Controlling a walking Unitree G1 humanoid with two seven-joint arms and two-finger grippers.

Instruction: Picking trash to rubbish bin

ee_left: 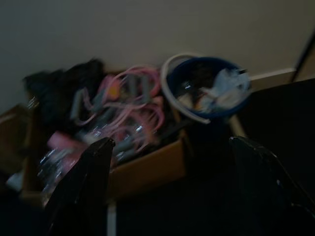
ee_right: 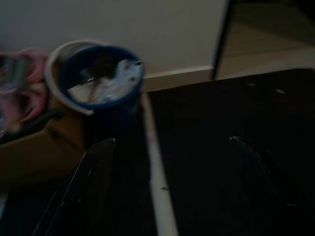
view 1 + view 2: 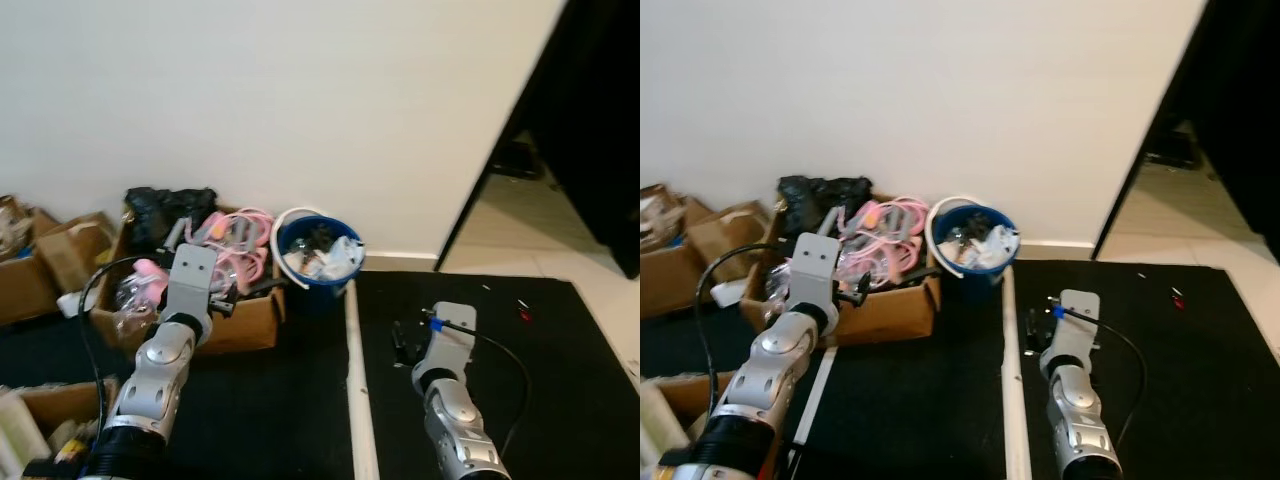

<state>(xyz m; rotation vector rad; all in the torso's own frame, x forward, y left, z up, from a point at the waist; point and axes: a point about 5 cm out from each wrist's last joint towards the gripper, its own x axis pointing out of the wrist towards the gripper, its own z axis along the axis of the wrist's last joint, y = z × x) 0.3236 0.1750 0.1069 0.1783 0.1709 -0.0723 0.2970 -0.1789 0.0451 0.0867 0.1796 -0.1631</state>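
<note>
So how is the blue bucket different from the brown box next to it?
The blue bucket is round, while the brown box is boxy with flat cardboard sides. The bucket has a white handle and holds crumpled whitish and dark scraps; the box holds pink looped things and a black bag. The bucket is smaller and the box wider. Both sit on the floor by the white wall, open at the top and quite full.
</note>
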